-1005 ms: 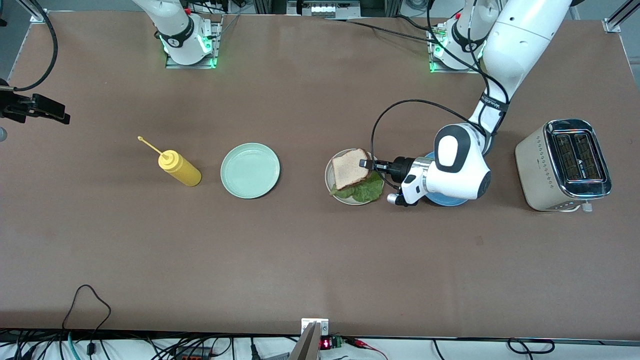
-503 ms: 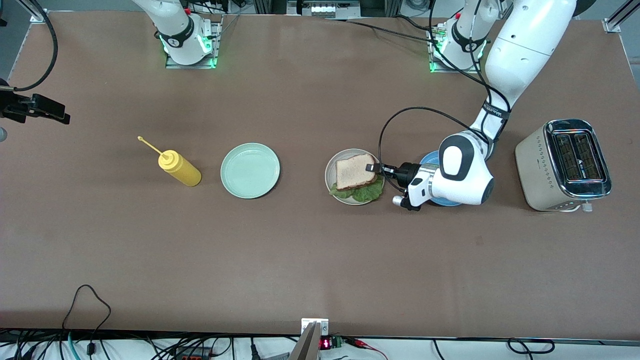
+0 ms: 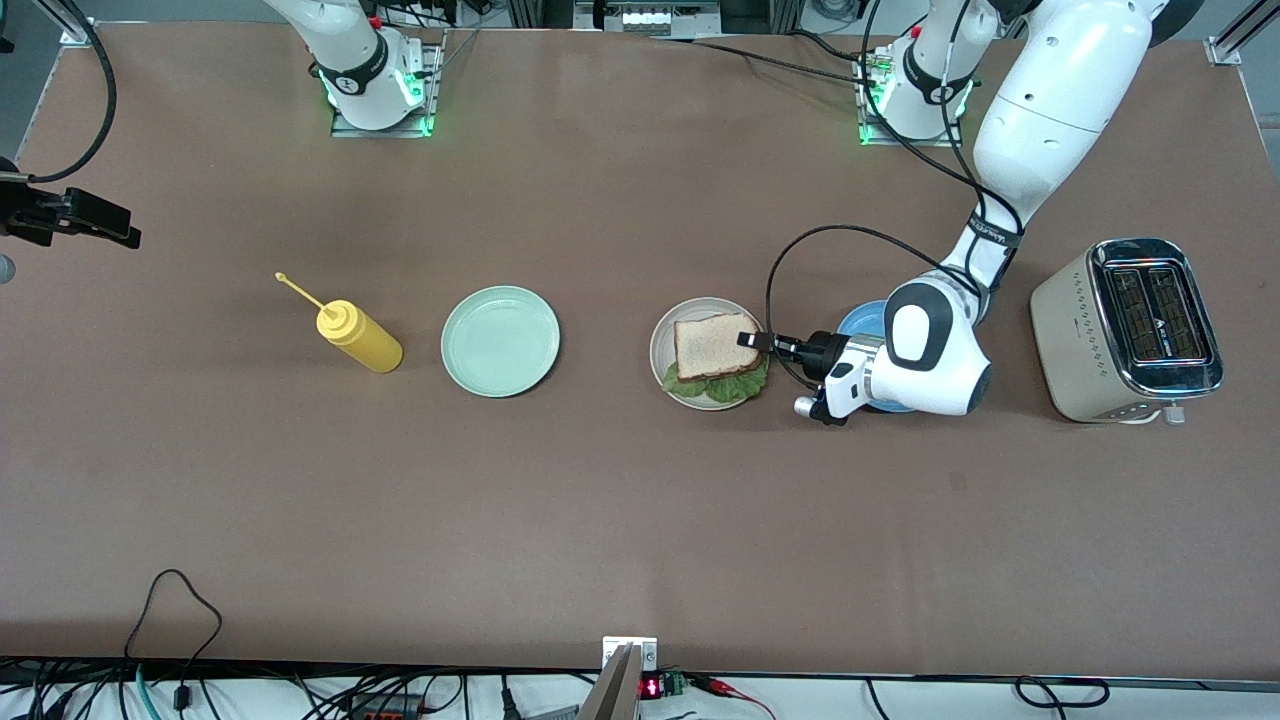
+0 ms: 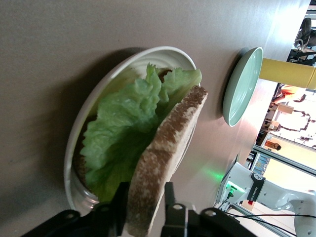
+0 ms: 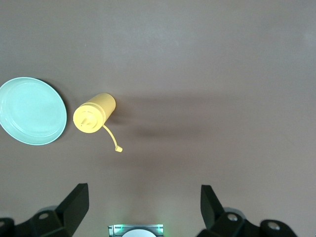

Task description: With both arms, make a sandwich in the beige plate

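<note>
Overhead, brown table, toaster, mint-green plate, mustard bottle, cables

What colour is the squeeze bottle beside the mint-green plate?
Yellow; the squeeze bottle shows best in the front view.

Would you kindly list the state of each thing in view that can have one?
Top bread slice: lying on the lettuce, one edge between the left gripper's jaws.
Lettuce: on the beige plate, under the top slice.
Beige plate: holds the sandwich.
Mint-green plate: empty.
Blue plate: partly hidden by the left arm.
Mustard bottle: upright, cap open.
Toaster: slots empty.
Left gripper: jaws around the bread edge.
Right gripper: open, waiting.
</note>
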Controlling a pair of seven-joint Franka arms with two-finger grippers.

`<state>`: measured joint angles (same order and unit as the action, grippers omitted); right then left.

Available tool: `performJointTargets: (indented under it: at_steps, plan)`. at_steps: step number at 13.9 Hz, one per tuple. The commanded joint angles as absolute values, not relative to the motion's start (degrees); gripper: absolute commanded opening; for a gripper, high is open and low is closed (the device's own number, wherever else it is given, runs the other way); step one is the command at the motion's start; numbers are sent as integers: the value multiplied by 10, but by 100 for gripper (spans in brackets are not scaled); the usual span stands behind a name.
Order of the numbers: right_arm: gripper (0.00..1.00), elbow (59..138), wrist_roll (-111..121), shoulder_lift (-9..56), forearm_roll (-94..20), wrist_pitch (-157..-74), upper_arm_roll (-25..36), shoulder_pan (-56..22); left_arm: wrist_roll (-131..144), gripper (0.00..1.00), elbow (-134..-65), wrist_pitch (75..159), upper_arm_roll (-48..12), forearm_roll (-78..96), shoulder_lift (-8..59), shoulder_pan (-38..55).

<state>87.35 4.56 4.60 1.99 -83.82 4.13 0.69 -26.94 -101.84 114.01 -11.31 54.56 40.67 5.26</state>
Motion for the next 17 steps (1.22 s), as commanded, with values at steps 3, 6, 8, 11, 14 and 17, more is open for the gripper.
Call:
performJointTargets:
  at_steps: [3, 6, 8, 11, 14, 17]
  plan:
    - [100, 885, 40, 35, 19, -840, 33, 13, -279, 100, -998, 1138, -115, 556, 403, 41]
    - [100, 884, 40, 35, 19, -839, 34, 13, -278, 100, -998, 1138, -114, 555, 403, 33]
    - [100, 885, 40, 35, 19, -839, 33, 13, -278, 100, -998, 1137, -114, 555, 399, 33]
    - [100, 885, 40, 35, 19, -839, 33, 12, -272, 100, -999, 1115, -113, 525, 369, 24]
    - [100, 885, 40, 35, 19, -838, 33, 13, -230, 100, -998, 1066, -80, 482, 333, 16]
    - [100, 885, 40, 35, 19, -838, 33, 13, -190, 100, -997, 1014, -61, 452, 300, 8]
